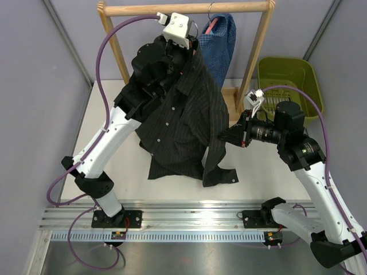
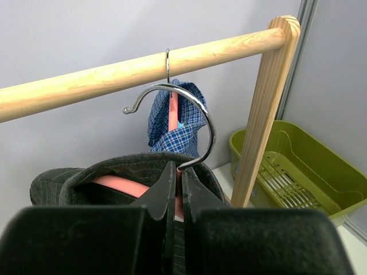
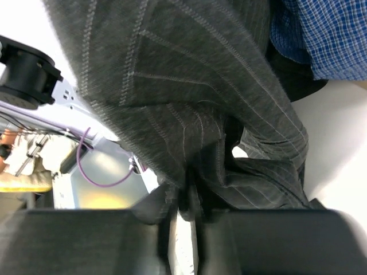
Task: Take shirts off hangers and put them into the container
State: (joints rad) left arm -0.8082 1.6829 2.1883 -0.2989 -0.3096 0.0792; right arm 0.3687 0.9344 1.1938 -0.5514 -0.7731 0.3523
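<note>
Black pinstriped cloth fills much of the right wrist view, so little can be read there beyond the right gripper (image 3: 186, 200), whose fingers are pressed together on a fold of the black shirt (image 1: 183, 120) with a corner of the blue shirt (image 3: 321, 40) above. Which part of the garment it pinches is hard to say, though the overhead view puts the pinch at the shirt's right edge, over the middle of the table (image 1: 258, 177). From above, the left gripper (image 2: 179, 171) is hidden behind its own wrist camera. Its wrist view shows the fingers clamped on the neck of the salmon-pink hanger (image 2: 114, 184), whose shoulders vanish under the black collar. The hanger's wire hook (image 2: 209, 123) appears to sit just below the wooden rack (image 2: 269, 103) rail, not around it (the overhead view cannot settle this). The blue shirt hangs bunched on the second hanger (image 2: 174, 112), hooked over the rail along the table's far edge. The olive-green container (image 1: 289, 86) sits at the far right corner, beside the rack's right post, with nothing in it. The tabletop is white, with a metal rail at its near edge and grey panels all round.
</note>
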